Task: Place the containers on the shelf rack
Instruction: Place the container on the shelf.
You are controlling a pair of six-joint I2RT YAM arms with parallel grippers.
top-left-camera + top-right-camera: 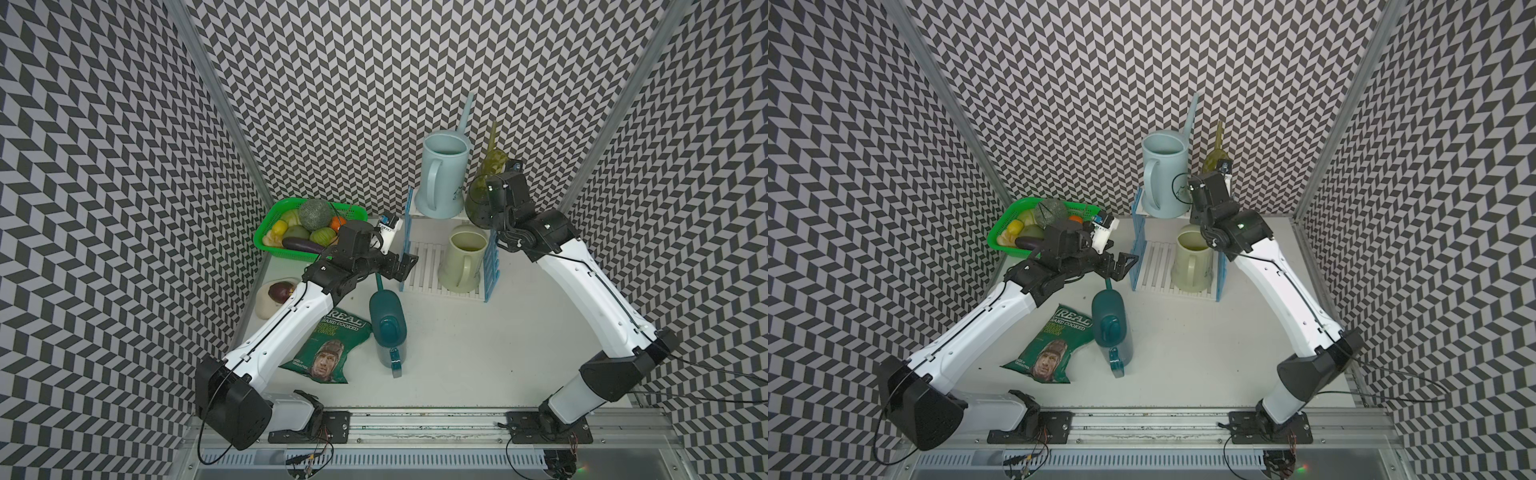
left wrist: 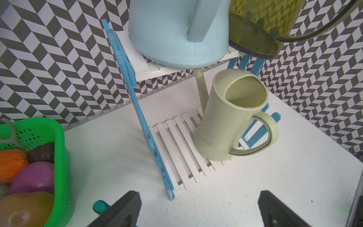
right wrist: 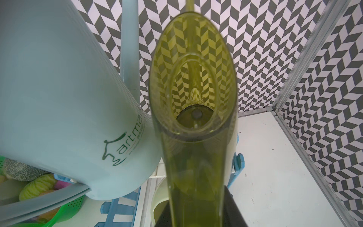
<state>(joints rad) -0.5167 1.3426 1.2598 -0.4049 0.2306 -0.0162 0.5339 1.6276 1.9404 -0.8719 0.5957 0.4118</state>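
Olive can (image 1: 478,203) at one o'clock, clamped in my right gripper (image 3: 196,212); blue can (image 1: 442,178), cream can (image 1: 463,262) racked; teal can (image 1: 388,324) unplaced; left gripper (image 2: 198,208) agape.

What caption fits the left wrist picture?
Pale cream plastic watering can on the lower tier of the white-and-blue shelf rack, light blue plastic watering can above.

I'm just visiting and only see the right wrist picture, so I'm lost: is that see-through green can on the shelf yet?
Observer: In a top view the olive can is tilted at the top-shelf end of the rack; whether it rests there is unclear.
Operator: Any cans left?
Observer: One dark teal can stands upright on the table.
Operator: And the other arm?
Observer: The left gripper is open, empty, near that can's spout.
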